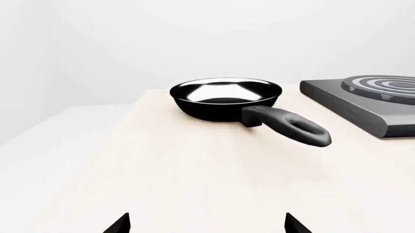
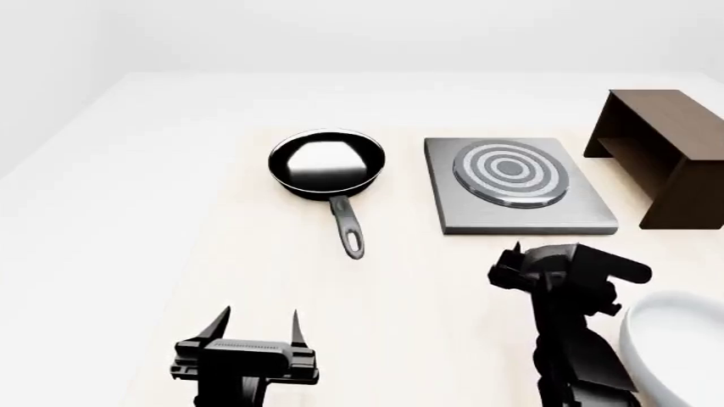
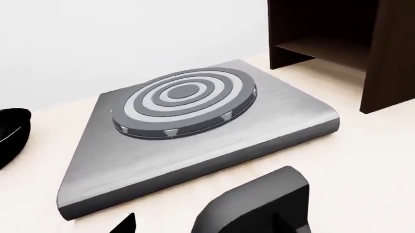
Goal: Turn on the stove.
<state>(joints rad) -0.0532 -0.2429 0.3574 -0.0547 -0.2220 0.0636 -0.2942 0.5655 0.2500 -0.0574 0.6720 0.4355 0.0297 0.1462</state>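
Stove (image 2: 515,182) knob in view; left claw (image 2: 256,326) spread, empty; right claw (image 2: 511,270) state unclear.

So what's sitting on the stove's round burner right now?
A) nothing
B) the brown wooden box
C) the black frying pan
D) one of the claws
A: the stove shows its burner rings uncovered, the frying pan rests on the table beside it, and the wooden box stands on the other side.
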